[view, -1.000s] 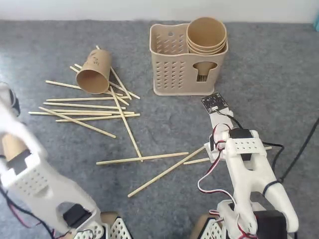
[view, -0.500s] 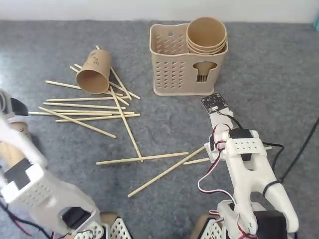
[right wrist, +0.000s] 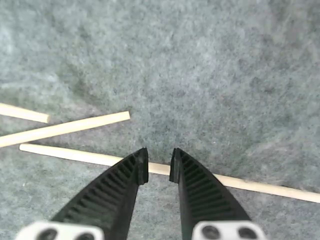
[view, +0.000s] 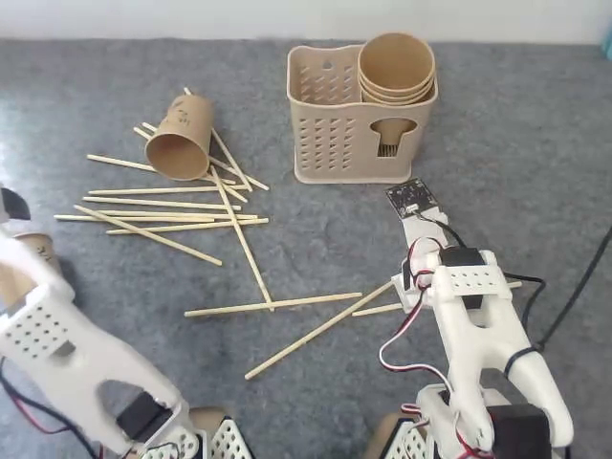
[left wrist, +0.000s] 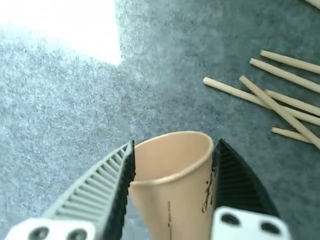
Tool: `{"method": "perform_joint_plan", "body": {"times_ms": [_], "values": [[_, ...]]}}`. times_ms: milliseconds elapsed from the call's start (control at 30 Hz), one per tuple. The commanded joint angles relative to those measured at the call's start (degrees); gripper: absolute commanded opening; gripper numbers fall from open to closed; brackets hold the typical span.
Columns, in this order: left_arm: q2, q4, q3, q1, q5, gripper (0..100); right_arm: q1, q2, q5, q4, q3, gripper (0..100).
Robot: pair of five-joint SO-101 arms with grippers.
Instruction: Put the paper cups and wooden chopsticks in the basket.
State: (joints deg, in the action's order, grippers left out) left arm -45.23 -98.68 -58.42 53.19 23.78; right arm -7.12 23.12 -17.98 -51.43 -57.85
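1. While the right arm stays parked, the left arm has swung over the last second. The paper cup [left wrist: 172, 180] it is reaching for now sits at the left edge of the tabletop [view: 316, 239], well apart from the basket [view: 330, 134].
2. Left hand [left wrist: 175, 145]: part open at that cup, one finger on each side just below the rim.
3. Right hand [right wrist: 158, 155]: fingers a narrow gap apart, gripping nothing, tips just over a single chopstick [right wrist: 75, 156]. No change there.
4. Basket already holds a stack of cups [view: 396, 62] in one compartment. A tipped cup [view: 180, 139] lies on the loose chopsticks [view: 163, 204] off to the basket's side.
5. My read: the cup at the left edge is not held yet. Every chopstick is still out on the tabletop.
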Motion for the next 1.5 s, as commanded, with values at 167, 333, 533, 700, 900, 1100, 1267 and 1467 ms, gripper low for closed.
{"method": "perform_joint_plan", "body": {"times_ms": [167,333,533,700,900,1100,1267,1467], "values": [[-7.65,-1.93,-9.89,0.97,5.45,21,0.92,0.22,-0.62,0.48,0.09,9.6],[-7.47,-2.02,-5.49,3.43,10.64,3,0.84,0.22,-0.62,0.57,0.09,9.6],[-7.47,-2.02,1.89,5.63,15.56,1,0.84,0.22,-0.62,0.75,0.09,9.6],[-7.47,-2.02,8.04,6.07,15.91,1,0.84,0.22,-0.62,0.75,0.09,9.6],[-5.98,-2.02,16.84,6.15,16.0,1,0.84,0.22,-0.62,0.75,0.09,9.6],[4.31,-2.02,35.21,3.43,19.96,1,0.84,0.22,-0.62,0.84,0.09,9.6],[16.0,-2.02,51.12,-0.97,21.98,1,0.92,0.22,-0.62,0.84,0.09,9.6],[28.84,-2.02,62.11,-6.07,21.71,1,0.92,0.22,-0.62,0.84,0.09,9.6]]}}
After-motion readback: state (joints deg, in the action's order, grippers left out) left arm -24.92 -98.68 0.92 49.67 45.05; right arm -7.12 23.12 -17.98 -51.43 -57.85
